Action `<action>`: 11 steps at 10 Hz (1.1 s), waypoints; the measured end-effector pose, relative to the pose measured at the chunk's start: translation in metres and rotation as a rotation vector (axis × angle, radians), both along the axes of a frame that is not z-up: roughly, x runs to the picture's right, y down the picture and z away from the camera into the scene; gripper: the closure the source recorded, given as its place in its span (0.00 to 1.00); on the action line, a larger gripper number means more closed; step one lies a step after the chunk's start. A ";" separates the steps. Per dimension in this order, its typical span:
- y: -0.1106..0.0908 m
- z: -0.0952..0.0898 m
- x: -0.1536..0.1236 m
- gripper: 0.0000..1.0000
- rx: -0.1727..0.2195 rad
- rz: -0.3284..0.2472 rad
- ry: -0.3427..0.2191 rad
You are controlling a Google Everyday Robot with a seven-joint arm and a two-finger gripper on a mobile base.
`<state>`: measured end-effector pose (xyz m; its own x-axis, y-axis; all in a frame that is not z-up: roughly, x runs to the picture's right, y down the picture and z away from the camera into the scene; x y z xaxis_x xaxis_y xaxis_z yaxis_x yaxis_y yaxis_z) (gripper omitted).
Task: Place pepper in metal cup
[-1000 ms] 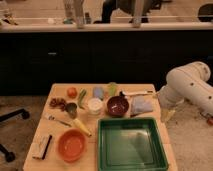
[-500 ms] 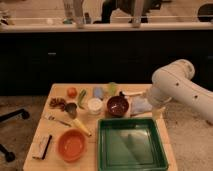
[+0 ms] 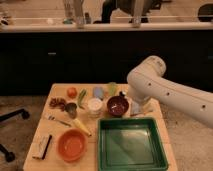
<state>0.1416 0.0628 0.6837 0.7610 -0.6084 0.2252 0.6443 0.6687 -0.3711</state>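
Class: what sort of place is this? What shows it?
Likely a robot test kitchen: long dark counter behind, wooden table, white robot arm, tool beside the round maroon bowl.

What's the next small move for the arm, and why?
Probably swing the gripper leftward in view, past the maroon bowl, toward the pepper. The gripper hangs just right of that bowl, while the pepper lies untouched beside the orange-red fruit, just behind the metal cup.

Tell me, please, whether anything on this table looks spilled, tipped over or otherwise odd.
Nothing stands out. The pepper lies on the table beside the orange-red fruit, the metal cup stands upright, and no spill is visible. The gripper hangs well above the table, next to the maroon bowl.
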 end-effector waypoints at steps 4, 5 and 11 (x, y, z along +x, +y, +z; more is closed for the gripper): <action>-0.016 0.004 -0.029 0.20 0.020 -0.119 -0.004; -0.015 0.003 -0.026 0.20 0.017 -0.118 0.001; -0.016 0.004 -0.026 0.20 0.024 -0.113 -0.015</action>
<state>0.1158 0.0472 0.6875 0.6841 -0.6953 0.2203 0.7214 0.6004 -0.3450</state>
